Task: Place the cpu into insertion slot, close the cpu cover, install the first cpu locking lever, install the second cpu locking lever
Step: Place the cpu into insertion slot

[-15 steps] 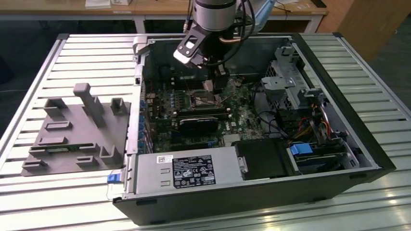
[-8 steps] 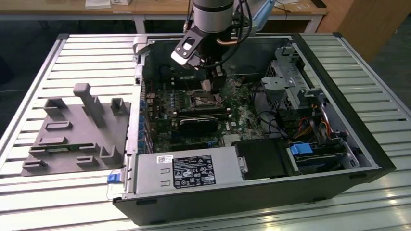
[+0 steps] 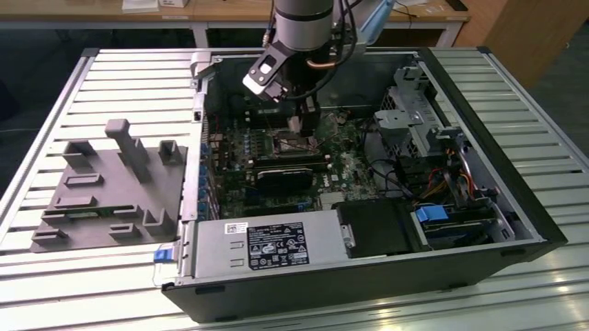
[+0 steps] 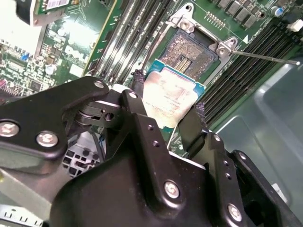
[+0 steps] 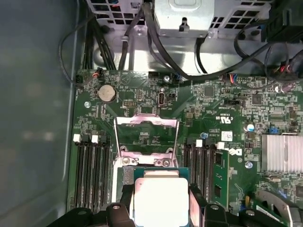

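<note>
One cpu [image 4: 176, 105], pinched by its edges between the gripper's [image 4: 168, 94] two black fingers [image 4: 137, 90], metal top facing the camera. It hangs just over the near edge of the insertion slot [image 4: 193, 47] and isn't seated. The slot's contact field is bare and exposed.

One cpu cover [image 5: 147, 122], swung up and standing open at the far side of the slot in the first wrist view. You see green board through its cut-out. Same view: cpu [image 5: 161, 191] held in the gripper [image 5: 161, 203], just on the near side of that cover.

One locking lever [image 4: 265, 57] visible, a thin metal rod running out from the slot's corner, not latched down.

Two banks of long black memory slots [image 5: 94, 170] flank the slot, one bank each side. One coin cell [image 5: 106, 93] and one finned silver heatsink [image 5: 281, 152] on the board.

Exterior view: one arm reaching down into the one open computer case [image 3: 501, 148], gripper [image 3: 302, 127] over mid-board. One power supply [image 3: 267, 245] at the case's near end. One grey fixture tray [image 3: 101, 186] on the slatted table [image 3: 515, 76], off to the exterior view's left.
</note>
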`<state>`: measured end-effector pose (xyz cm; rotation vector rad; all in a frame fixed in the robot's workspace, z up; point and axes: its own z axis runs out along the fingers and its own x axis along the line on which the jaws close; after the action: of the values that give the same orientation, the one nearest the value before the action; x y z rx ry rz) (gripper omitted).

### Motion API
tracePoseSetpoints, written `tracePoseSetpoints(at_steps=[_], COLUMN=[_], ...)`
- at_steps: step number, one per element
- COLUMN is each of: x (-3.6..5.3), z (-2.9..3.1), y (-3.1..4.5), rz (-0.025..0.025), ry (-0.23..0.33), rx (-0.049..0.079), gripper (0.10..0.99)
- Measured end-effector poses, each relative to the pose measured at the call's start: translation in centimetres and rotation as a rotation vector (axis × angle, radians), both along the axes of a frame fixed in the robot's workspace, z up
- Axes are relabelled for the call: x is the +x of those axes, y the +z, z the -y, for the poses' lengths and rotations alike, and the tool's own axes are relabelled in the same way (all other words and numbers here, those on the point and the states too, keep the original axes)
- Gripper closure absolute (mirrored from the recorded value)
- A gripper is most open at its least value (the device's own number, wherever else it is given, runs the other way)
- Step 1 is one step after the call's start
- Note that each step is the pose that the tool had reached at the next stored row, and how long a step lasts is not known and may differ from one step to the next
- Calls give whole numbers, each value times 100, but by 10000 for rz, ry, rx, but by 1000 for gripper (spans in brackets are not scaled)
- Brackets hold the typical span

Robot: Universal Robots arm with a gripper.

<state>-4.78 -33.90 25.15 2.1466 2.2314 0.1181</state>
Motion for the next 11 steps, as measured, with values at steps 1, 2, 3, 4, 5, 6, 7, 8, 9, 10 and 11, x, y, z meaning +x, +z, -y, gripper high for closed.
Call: tracePoseSetpoints(at_steps=[1,2,3,4,5,6,7,8,9,10,11], x=[-4,-6,-8,-10,-11,-13,-15,-17,-21,-25,-29], z=[-4,-9,-14,-18,-23,-27,-32,-35,-37,-41,-44], y=[-11,-23,-35,-46,-58,-70,-81,-91,-101,-111,-120], rz=[-1,-1,-1,-1,-1,-1,-2,-2,-2,-2,-2], ry=[-5,-7,-8,-10,-13,-16,-22,-32,-49,-70,-90], rx=[0,0,0,1,0,0,0,-1,0,0,1], gripper=[545,545,545,545,545,545,545,545,545,545,545])
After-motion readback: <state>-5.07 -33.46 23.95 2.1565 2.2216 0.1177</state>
